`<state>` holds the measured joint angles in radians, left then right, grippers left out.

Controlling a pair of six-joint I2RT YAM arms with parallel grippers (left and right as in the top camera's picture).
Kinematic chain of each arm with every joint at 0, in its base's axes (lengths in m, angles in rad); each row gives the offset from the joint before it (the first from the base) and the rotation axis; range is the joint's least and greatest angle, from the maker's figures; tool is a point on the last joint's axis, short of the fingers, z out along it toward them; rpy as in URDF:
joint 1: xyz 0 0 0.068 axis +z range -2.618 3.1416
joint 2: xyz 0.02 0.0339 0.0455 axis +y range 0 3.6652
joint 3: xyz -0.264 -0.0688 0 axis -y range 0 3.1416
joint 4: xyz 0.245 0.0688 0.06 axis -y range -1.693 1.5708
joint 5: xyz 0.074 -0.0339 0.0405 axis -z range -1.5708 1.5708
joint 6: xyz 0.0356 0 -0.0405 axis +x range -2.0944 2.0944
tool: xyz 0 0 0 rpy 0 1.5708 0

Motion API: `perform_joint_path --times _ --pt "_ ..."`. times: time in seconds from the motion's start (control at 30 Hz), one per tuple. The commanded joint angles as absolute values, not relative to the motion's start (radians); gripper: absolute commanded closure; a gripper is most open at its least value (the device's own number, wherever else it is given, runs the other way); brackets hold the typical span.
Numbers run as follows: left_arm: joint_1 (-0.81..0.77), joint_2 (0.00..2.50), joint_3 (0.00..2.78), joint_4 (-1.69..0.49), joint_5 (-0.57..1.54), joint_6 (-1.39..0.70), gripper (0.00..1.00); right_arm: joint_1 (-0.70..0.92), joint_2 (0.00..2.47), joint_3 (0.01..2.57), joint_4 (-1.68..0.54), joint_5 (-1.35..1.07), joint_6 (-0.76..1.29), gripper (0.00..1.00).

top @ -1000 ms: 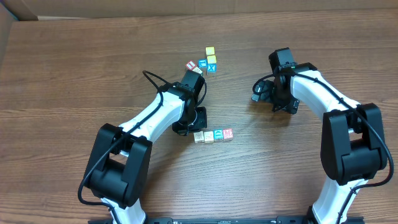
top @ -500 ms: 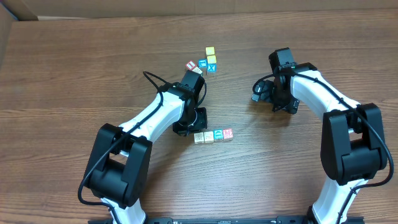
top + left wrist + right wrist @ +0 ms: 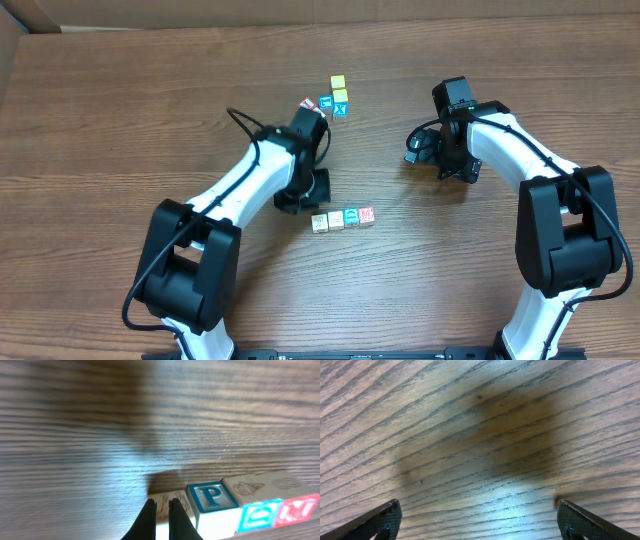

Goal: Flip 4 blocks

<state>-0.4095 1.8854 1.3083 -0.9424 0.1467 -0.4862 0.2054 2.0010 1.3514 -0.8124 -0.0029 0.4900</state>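
Left hand (image 3: 161, 507): fingers pressed together, holding nothing.
Blocks (image 3: 343, 218): a row of four just ahead of my left fingertips.
Nearest: cream end block (image 3: 172, 500), at the tips; I cannot tell whether it touches them.
Row axis: runs rightward from the tips, past the blue P block (image 3: 212, 496) to the red M block (image 3: 300, 510).
Right hand (image 3: 477, 510): jaws wide apart, empty, well away from the row.
Nearer arm: left, I judge.
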Motion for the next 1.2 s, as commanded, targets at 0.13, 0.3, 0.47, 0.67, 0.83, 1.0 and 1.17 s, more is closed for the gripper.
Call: perform_joint_path --times 0.13,0.3,0.47,0.67,0.83,1.0,1.17 --pt "-0.361 1.862 1.519 -1.123 0.071 -0.46 0.96 0.207 1.992 1.348 -0.809 -0.006 0.489 0.0" --pt "-0.36 1.864 1.506 -1.255 0.07 -0.459 0.96 0.207 1.992 1.35 -0.806 -0.042 0.485 0.0" --pt "-0.36 1.863 1.48 -1.304 0.068 -0.426 0.96 0.195 1.973 1.443 -0.973 -0.094 0.328 0.96" --pt "-0.36 1.862 1.407 -1.291 0.055 -0.459 0.96 0.202 1.861 1.481 -1.194 -0.191 0.344 0.96" --pt "-0.36 1.862 1.264 -1.14 0.12 -0.513 0.96 0.239 1.827 1.45 -1.237 -0.204 0.399 0.96" --pt "-0.361 1.862 1.177 -1.041 0.218 -0.513 0.96 0.311 1.828 1.341 -1.12 -0.233 0.472 0.96" --pt "-0.361 1.862 1.168 -1.034 0.207 -0.513 0.96 0.403 1.828 1.217 -0.96 -0.192 0.607 0.96"
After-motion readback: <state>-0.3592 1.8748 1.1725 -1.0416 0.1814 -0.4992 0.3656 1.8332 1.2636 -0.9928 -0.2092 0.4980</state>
